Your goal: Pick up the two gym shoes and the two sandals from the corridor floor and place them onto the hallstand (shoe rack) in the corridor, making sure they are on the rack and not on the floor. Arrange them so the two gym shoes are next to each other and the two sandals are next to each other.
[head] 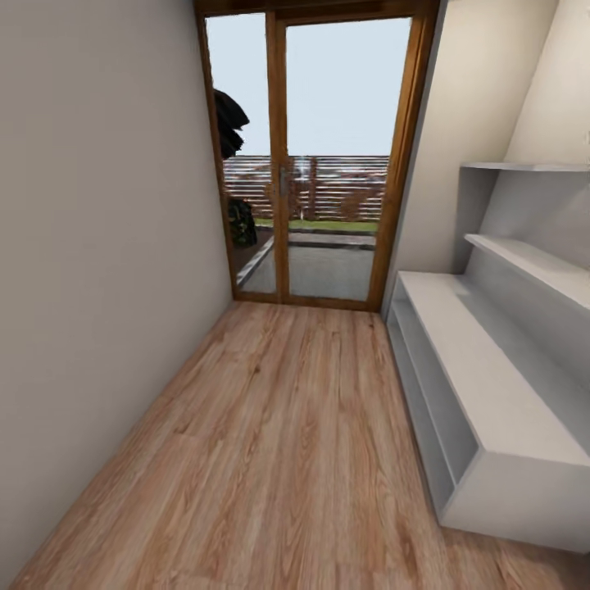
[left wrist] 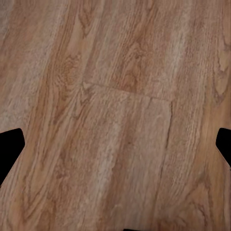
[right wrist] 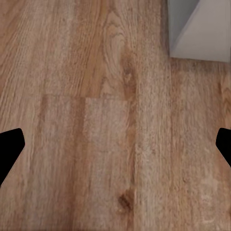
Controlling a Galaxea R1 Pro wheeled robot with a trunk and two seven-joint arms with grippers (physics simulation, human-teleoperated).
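The hallstand stands along the right wall, a pale grey-white unit with a low bench top, open shelf levels below and upper shelves on its back panel; nothing lies on it. The wood-grain corridor floor stretches ahead to the door. The gym shoes and sandals are out of view. In the left wrist view my left gripper is open over bare planks, black fingertips at both edges. My right gripper is open too, over floor beside a corner of the hallstand.
A wood-framed glass door closes the corridor's far end, with a fence and patio beyond. A plain wall runs along the left side. The corridor is narrow between wall and hallstand.
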